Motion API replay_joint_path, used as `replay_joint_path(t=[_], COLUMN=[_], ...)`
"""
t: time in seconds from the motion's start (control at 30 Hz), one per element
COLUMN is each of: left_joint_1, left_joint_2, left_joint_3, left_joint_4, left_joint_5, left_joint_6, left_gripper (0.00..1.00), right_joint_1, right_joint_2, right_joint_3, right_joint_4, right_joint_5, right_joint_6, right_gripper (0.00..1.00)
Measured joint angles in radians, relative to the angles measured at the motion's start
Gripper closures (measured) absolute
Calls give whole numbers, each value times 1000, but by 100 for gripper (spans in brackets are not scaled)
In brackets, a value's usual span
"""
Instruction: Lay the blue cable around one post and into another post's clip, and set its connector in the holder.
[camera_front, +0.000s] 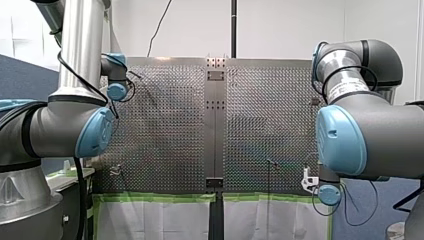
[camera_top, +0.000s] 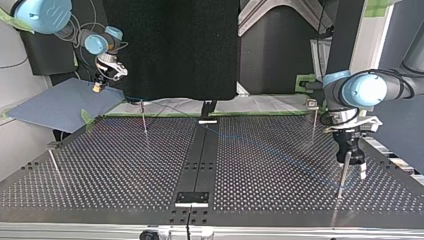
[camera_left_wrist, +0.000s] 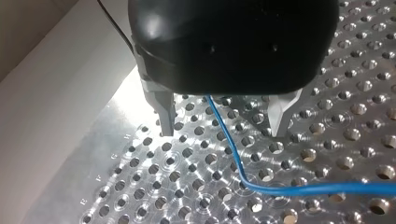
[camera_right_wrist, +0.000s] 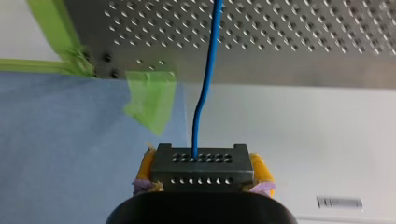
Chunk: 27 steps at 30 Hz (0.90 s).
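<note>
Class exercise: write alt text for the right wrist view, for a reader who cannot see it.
My right gripper, with yellow pads, is shut on a dark connector with rows of small holes. The blue cable runs from it, ahead and onto the perforated table. Beside a blue sheet, green tape marks the table's corner.

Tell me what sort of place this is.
Probably a robotics lab bench: my left arm and my right arm at a perforated metal table with thin posts and a blue cable strung across it.

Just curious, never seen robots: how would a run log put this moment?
right hand: shut on connector | left hand: open astride cable
</note>
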Motion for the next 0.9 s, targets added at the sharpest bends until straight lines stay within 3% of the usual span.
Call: replay_joint_path(t=[0.1,0.2,0.63,0.9], left_joint_1=[-1,-1,-3,-4], left_joint_2=[0,0,0,0], left_joint_3=[0,0,0,-1], left_joint_4=[0,-1,-1,-9], left_joint_5=[-2,-4,-5,-23], left_joint_6=[0,0,2,5], left_gripper=[0,0,0,0], right_joint_1=[7,15,35,44], right_joint_2=[1,1,1,2], right_joint_3=[0,0,-14,-19], right_joint_4=[18,25,41,40], right_joint_5=[-26,-54,-169,-230], right_joint_6=[-24,-37,-66,-73], right_gripper=[100,100,100,100])
